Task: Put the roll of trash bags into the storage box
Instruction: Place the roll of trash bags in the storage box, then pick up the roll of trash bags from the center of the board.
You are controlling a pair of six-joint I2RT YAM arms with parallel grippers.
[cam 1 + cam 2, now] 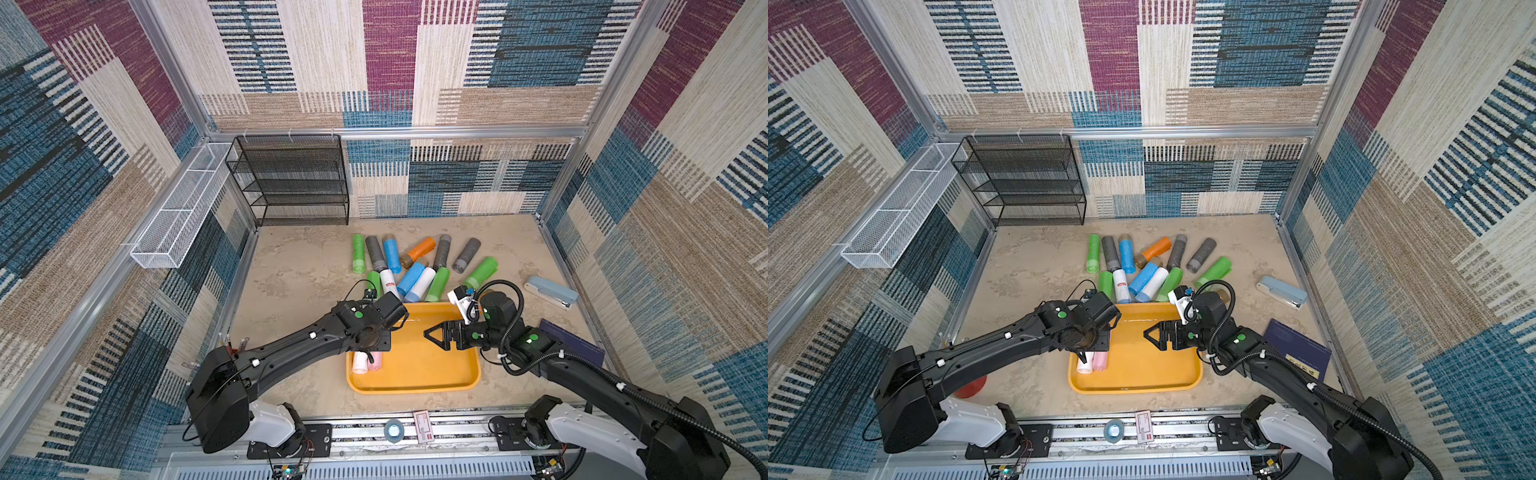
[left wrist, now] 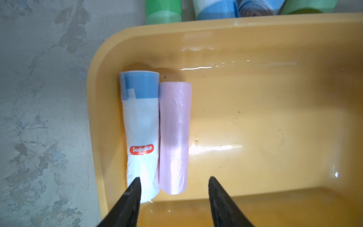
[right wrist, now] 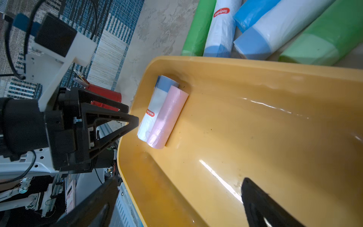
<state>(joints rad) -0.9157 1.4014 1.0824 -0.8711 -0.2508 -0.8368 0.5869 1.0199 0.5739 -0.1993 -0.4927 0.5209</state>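
- Left wrist view: the left tool [image 2: 173,179], bottom centre, is half open, jaws empty and raised clear of the pink roll [image 2: 174,137], likely letting it settle.
- Pink roll lies flat in the box [image 1: 415,368], touching the white roll [image 2: 142,127] by the box's left wall, which saves room.
- Empty and wide open, the right tool [image 3: 181,179] hovers over the box's right half.
- Count: two rolls boxed; twelve loose rolls [image 1: 392,255] visible on the table [image 1: 299,266], upper centre; two tools.

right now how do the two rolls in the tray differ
The white roll has a blue end and red label; the pink roll is plain. The white roll is longer than the pink roll. The white roll lies by the storage box's wall, the pink roll further in. Both lie flat, touching.
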